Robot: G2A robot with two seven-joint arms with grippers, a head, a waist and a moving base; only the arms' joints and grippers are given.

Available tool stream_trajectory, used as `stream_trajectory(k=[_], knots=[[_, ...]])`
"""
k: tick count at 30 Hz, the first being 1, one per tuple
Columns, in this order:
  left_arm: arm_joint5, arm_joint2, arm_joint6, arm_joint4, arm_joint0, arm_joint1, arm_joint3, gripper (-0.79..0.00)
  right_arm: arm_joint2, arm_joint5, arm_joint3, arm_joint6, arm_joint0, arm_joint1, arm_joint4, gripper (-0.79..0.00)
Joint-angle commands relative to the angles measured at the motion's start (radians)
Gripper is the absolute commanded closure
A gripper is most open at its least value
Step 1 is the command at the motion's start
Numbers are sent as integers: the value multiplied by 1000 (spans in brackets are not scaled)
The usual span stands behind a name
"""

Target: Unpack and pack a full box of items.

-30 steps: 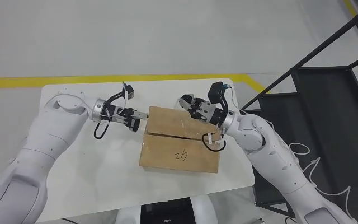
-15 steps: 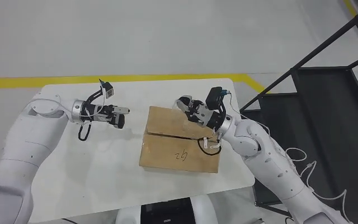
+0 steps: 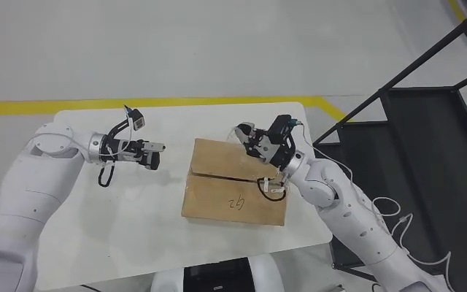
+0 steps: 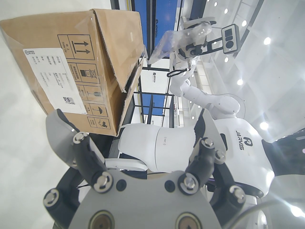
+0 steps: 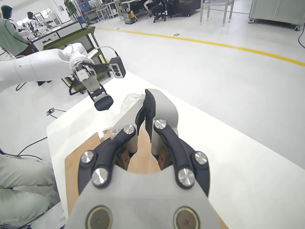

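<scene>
The left gripper (image 3: 155,149), jaws apart, has drawn back from the cardboard box (image 3: 233,193) edge it touched a second ago and now hangs well clear of it. The right gripper (image 3: 245,136) stays over the box's far edge, jaws clamped on clear plastic film (image 4: 164,46). The box rests mid-table (image 3: 109,219), flaps down.

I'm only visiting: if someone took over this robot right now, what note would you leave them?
Left gripper: open, empty, over the white table, apart from the brown cardboard box.
Right gripper: shut on a crumpled clear plastic wrap at the box's far edge.
Done: only that grip on the wrap.
Left: flaps lie almost closed, contents hidden; unpacking and repacking remain.
</scene>
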Motion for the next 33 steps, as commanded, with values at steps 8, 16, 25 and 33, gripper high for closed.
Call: stream_trajectory(k=[8, 16, 25, 33], knots=[[0, 0, 0, -1, 7, 9, -5, -785, -56, 19, 73, 5, 58, -23, -16, -203], [0, 8, 0, 0, 4, 9, -11, -785, -70, 10, 82, 10, 65, -33, -42, -785], [0, 13, 0, 5, 2, 9, -11, -785, -104, -22, 36, 12, 31, -38, -137, -785], [0, 12, 0, 3, 4, 8, -4, -785, -138, 12, 74, 8, 60, -54, -181, -785]])
